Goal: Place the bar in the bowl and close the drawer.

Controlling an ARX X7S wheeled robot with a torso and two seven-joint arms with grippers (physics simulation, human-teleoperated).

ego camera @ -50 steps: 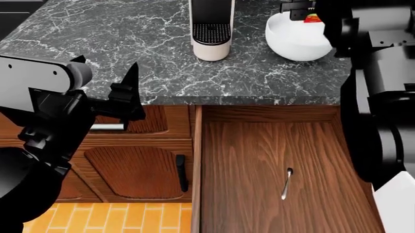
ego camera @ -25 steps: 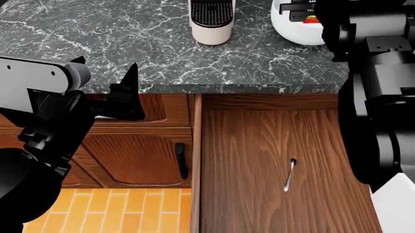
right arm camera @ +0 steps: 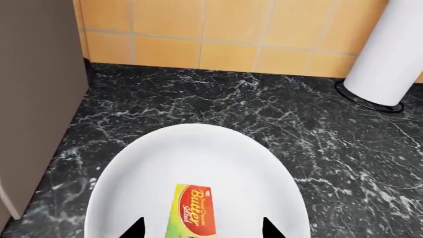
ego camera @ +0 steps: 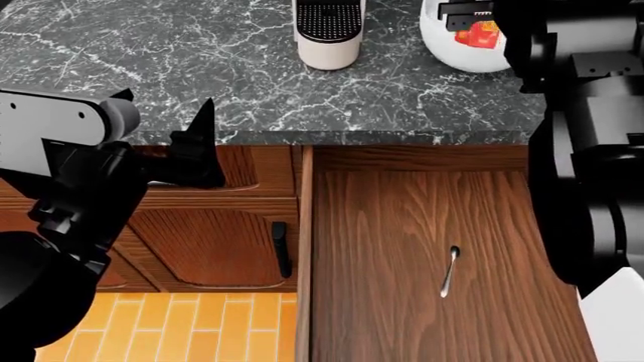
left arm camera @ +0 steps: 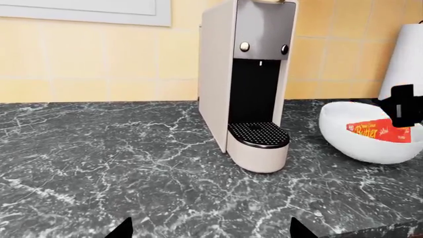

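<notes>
Countertop: bar now lies loose in bowl, dropped from right gripper, fingers spread; drawer unchanged.

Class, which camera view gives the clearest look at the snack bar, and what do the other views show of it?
The right wrist view: the bar lies in the bowl, lettering readable. The left wrist view shows it side-on, partly hidden by the right end effector. The head view shows much of the red bar.

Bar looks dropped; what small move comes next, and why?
Probably lift the right tool up and away from the bowl. The bar lies loose inside the bowl between spread tips, and the drawer stands open, still to be pushed shut.
</notes>
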